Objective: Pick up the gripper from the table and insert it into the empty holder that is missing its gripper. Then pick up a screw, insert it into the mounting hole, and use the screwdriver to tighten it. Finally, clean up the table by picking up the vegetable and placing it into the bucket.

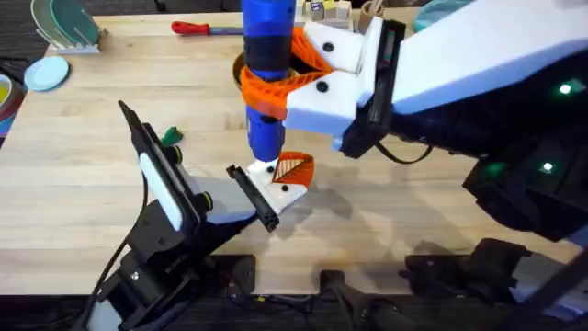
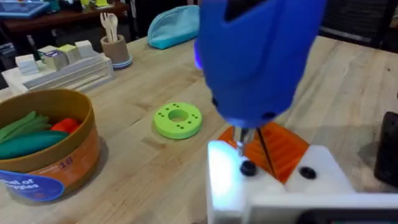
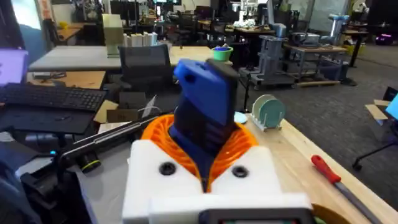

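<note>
My right gripper [image 1: 287, 75] is shut on the blue screwdriver [image 1: 267, 64], holding it upright between white fingers with orange pads [image 3: 239, 144]. The screwdriver's thin bit [image 2: 241, 144] points down at a dark screw [image 2: 247, 168] in the white holder [image 2: 280, 186] at the end of my left arm. The orange ribbed gripper [image 1: 294, 167] sits in that holder [image 1: 283, 191], beside the bit. My left gripper [image 1: 276, 184] rests low over the table. The dark green vegetable [image 1: 170, 138] lies on the table to the left. The orange-brown bucket [image 2: 56, 155] stands behind the screwdriver.
The bucket holds a light-green pod [image 2: 28, 142] and a red toy [image 2: 65, 126]. A green ring disc [image 2: 178, 119] lies near it. A red-handled tool [image 1: 195, 28] lies at the far edge. A dish rack [image 1: 64, 23] and a light blue disc [image 1: 46, 72] sit far left.
</note>
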Motion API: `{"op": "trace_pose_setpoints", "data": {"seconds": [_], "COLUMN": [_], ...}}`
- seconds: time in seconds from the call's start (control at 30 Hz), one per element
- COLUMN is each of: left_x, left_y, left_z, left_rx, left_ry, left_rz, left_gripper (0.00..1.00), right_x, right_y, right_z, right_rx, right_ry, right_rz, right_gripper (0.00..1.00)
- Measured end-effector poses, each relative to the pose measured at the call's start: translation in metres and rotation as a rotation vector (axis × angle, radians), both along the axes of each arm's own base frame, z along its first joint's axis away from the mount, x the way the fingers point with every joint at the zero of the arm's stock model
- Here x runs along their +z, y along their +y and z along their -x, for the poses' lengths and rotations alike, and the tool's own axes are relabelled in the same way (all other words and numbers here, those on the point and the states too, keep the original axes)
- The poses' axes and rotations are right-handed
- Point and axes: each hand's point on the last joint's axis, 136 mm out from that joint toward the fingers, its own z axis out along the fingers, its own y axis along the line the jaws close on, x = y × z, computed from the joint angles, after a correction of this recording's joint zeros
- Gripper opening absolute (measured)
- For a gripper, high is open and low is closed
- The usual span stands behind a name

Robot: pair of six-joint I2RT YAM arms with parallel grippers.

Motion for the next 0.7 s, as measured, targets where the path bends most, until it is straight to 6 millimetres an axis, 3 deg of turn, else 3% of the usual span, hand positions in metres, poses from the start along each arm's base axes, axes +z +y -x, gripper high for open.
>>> {"op": "trace_pose_setpoints", "data": {"seconds": [0.7], "left_x": [0.0], "left_y": [0.0], "left_z": [0.0], "left_rx": [0.0], "left_ry": [0.0], "left_rz": [0.0], "left_gripper": [0.013], "right_x": [-0.011], "right_y": [0.001], "right_z": [-0.002], "right_rx": [-0.001], "right_ry": [0.035], "right_rz": [0.036], "right_gripper": [0.022]}}
